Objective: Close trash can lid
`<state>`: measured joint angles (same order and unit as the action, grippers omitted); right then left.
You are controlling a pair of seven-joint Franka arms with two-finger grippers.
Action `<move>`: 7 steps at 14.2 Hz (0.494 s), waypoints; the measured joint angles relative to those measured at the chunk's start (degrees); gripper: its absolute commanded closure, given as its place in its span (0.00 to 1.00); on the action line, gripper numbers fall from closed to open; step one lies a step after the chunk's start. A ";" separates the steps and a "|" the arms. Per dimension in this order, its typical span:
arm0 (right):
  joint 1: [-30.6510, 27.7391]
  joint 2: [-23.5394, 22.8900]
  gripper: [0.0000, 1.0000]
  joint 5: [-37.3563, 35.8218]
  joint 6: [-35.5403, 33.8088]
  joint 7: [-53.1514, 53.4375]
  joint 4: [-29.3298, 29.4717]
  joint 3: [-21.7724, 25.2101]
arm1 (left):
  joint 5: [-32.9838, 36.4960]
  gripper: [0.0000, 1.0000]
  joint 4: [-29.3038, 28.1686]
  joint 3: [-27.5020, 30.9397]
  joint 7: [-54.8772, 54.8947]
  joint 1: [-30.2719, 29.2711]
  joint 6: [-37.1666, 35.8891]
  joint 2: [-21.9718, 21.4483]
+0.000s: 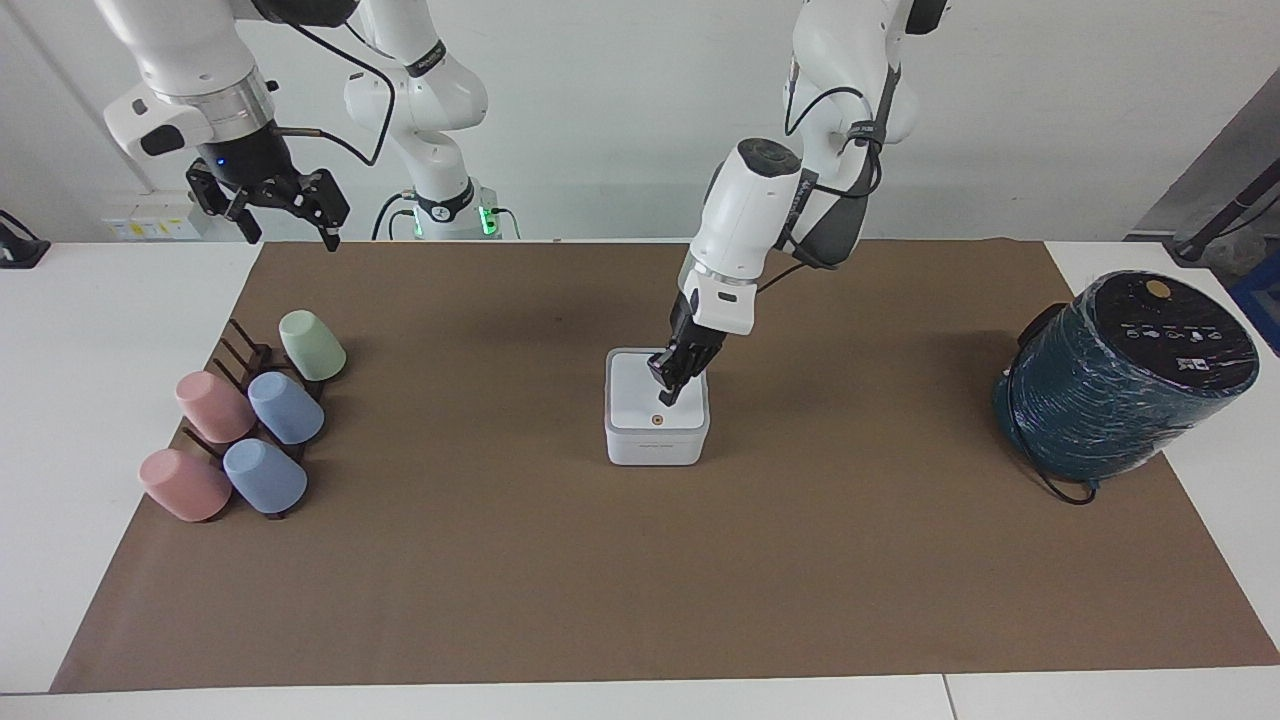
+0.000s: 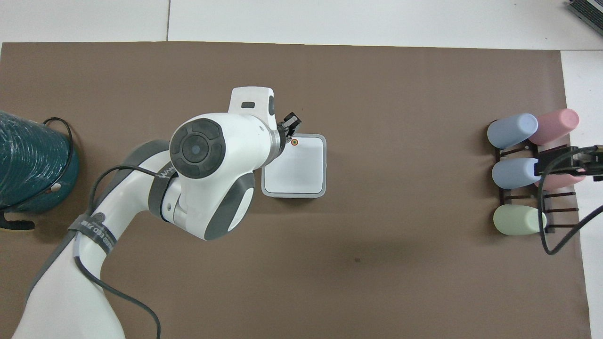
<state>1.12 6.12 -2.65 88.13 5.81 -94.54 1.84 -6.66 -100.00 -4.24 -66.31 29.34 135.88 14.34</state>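
The small white trash can (image 1: 655, 447) stands mid-table on the brown mat. Its lid (image 1: 634, 393) lies flat on top with the orange dot facing up. In the overhead view the trash can (image 2: 324, 165) shows as a grey-rimmed square filled by the white lid (image 2: 296, 167). My left gripper (image 1: 668, 396) is shut with nothing in it, and it points down close over the lid beside the dot. From overhead the left gripper (image 2: 290, 125) shows at the can's farther edge. My right gripper (image 1: 288, 232) waits open, up in the air over the table's edge near the cups.
A large dark teal cylinder (image 1: 1118, 378) with a black cable sits at the left arm's end of the mat. Several pastel cups (image 1: 285, 407) lie on a dark rack at the right arm's end. The right gripper (image 2: 567, 162) shows over that rack (image 2: 553, 197).
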 measured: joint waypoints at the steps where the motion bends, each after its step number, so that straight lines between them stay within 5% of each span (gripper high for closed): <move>1: 0.00 0.00 0.00 0.00 0.00 0.00 0.00 0.00 | 0.00 1.00 2.08 0.01 1.50 -1.23 -3.60 -0.24; 7: 0.00 0.00 0.00 0.00 0.00 0.00 0.00 0.00 | 0.00 1.00 11.72 0.12 20.28 -10.76 -24.78 -3.05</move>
<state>1.12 6.12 -2.65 88.13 5.81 -94.54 1.84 -6.66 -88.28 -4.12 -46.03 18.58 111.10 11.29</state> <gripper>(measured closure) 0.000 0.991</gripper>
